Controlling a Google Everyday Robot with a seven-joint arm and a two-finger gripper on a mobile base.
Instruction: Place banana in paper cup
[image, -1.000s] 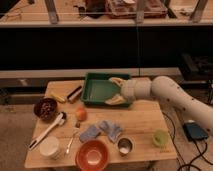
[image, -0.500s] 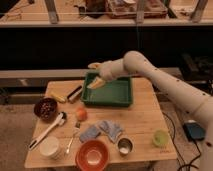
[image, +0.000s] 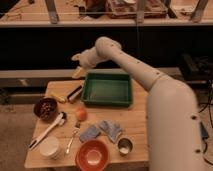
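In the camera view, the gripper hangs in the air just off the far left corner of the green tray, above the back edge of the surface. Its jaws stand apart and hold nothing. The arm reaches in from the right, arching over the tray's far rim.

The banana lies flat on the surface just left of the tray's left wall, with a dark brush between it and the tray. The paper cup stands upright well in front of the tray and to its left, near the front edge of the surface, beside a white-handled spoon. It looks empty, though its inside is hard to make out. An orange fruit sits just in front of the tray's near left corner.

The step in hand seems to be the approach to the pick, since nothing is grasped yet. The next move calls for bringing the gripper down and further left of the tray, lining the jaws across the banana's short width while keeping clear of the brush, and closing on it before carrying it to the cup.
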